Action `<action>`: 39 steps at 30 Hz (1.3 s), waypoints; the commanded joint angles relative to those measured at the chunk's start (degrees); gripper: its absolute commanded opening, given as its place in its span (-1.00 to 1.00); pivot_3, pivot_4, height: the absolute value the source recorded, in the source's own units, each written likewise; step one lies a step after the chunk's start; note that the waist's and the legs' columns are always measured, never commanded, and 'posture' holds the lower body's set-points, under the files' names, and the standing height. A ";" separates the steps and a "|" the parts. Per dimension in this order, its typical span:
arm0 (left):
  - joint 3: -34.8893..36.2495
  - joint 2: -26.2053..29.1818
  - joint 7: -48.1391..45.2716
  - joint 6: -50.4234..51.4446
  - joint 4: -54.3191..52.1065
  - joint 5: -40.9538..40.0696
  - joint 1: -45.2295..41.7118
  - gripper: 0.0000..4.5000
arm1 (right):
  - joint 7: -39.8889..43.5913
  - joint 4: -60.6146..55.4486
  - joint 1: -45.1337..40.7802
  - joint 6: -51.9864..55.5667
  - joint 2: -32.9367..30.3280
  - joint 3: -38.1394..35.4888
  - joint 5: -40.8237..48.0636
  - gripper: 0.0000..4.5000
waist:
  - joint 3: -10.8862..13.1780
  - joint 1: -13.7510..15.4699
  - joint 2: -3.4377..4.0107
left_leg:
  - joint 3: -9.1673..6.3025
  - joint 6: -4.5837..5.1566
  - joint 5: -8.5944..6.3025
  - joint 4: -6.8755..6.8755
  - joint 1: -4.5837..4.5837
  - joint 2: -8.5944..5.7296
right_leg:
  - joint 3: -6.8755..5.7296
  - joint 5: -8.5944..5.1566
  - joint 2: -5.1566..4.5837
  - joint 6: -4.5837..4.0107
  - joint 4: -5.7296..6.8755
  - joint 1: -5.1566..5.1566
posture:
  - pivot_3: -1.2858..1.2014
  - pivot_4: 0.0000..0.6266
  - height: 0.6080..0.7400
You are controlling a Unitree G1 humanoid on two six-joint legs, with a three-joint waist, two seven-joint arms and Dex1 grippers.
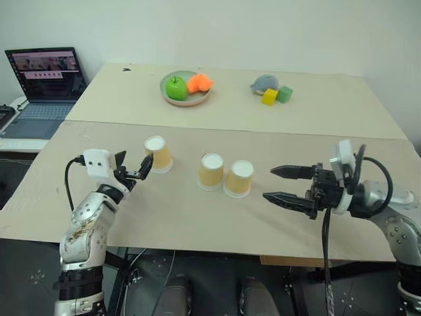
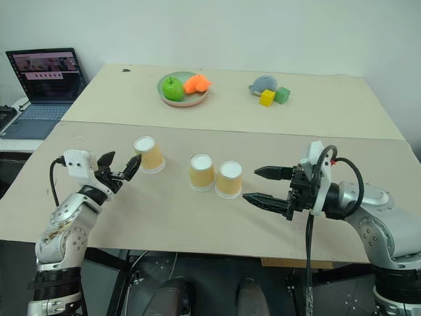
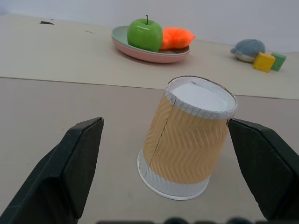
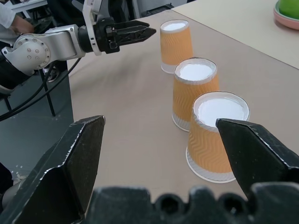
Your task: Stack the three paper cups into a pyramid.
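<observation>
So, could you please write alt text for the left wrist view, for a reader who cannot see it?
An upside-down tan-orange paper cup with a white rim stands on the beige table between the left gripper's open black fingers. Beyond it, a pink plate holds a green apple and an orange toy.

Three small paper cups stand upside down on a tan table, each tapered, with tan-orange zigzag-textured sides, a white rim resting on the table and a white base facing up. Two cups (image 1: 212, 171) (image 1: 239, 178) stand side by side, touching or nearly touching, near the table's middle. The third cup (image 1: 158, 153) stands apart to their left. None is stacked.
</observation>
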 commanded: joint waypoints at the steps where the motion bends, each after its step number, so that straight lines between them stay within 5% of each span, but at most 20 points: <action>1: -2.79 0.28 -2.48 -3.89 1.59 3.03 -1.95 1.00 | -0.31 -2.28 -0.19 -1.20 -1.25 -2.55 1.26 0.98 | 0.00 -0.05 0.00 | 0.00 0.00 0.00 0.00 -0.01 -0.01 | 0.01 0.00 0.00 0.00 0.00 0.00 | 0.03 -0.52 0.06; 34: -6.95 -1.96 -7.32 -15.40 20.28 11.07 -15.02 1.00 | -3.81 -3.57 2.38 -2.03 -1.96 -6.11 2.24 0.98 | 0.01 -0.21 -0.03 | 0.00 0.01 0.00 -0.01 -0.01 -0.01 | -0.02 0.02 0.00 0.04 0.00 -0.01 | 0.03 -0.52 0.06; 39: -7.16 -2.13 -6.55 -14.83 20.75 11.71 -15.49 0.30 | -4.08 -3.35 2.10 -2.15 -1.93 -5.84 2.13 1.00 | 0.02 -0.17 -0.03 | -0.01 0.01 0.00 -0.01 -0.02 0.00 | -0.02 0.02 0.00 0.04 -0.01 -0.01 | 0.03 -0.52 0.06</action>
